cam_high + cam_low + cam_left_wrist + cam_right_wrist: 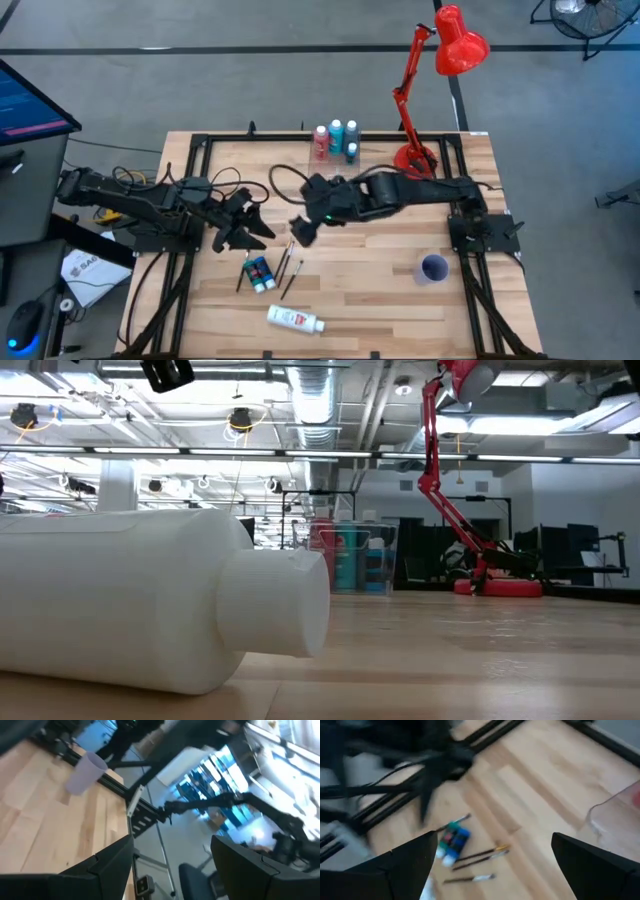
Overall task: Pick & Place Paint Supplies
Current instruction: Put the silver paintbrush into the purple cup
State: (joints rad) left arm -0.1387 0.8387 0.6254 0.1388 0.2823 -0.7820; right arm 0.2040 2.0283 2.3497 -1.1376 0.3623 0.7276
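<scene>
Two small blue-green bottles lie on the wood near the front left, with thin dark paintbrushes beside them. A white tube lies on its side near the front edge and fills the foreground of the low view. Light blue and pink-red bottles stand in the clear box at the far edge. My right gripper hangs open and empty above the table's middle, tilted down over the bottles and brushes. My left gripper stands open and empty at the left, pointing level.
A small purple cup stands at the right front, also seen in the left wrist view. A red desk lamp rises from the far right corner. Black frame rails and cables edge the table.
</scene>
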